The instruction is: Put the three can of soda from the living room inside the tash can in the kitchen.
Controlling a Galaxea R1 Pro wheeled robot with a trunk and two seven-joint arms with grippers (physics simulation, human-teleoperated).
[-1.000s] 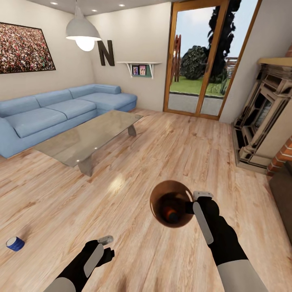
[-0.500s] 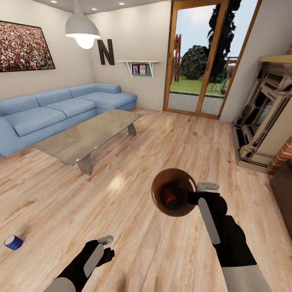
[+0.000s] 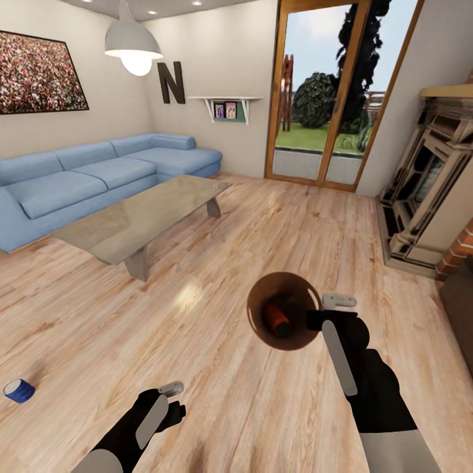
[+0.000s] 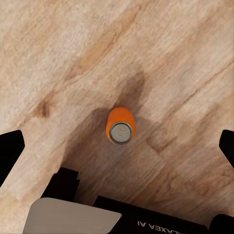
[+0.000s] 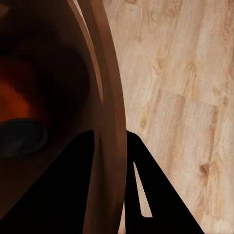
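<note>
Right gripper [image 3: 326,311] is clamped on the rim of the trash can [image 3: 284,292], lower centre-right of the head view, with 1 orange soda can [image 3: 276,318] already lying inside. Left gripper [image 3: 172,399], lower left, has its fingers spread and holds nothing. Looks like the collecting step: a blue can [image 3: 18,390] lies on the wood floor [image 3: 217,263] at the far left edge. The left wrist view adds another orange can [image 4: 120,126] standing upright on the floor right under that gripper, so lowering and closing on it seems next.
</note>
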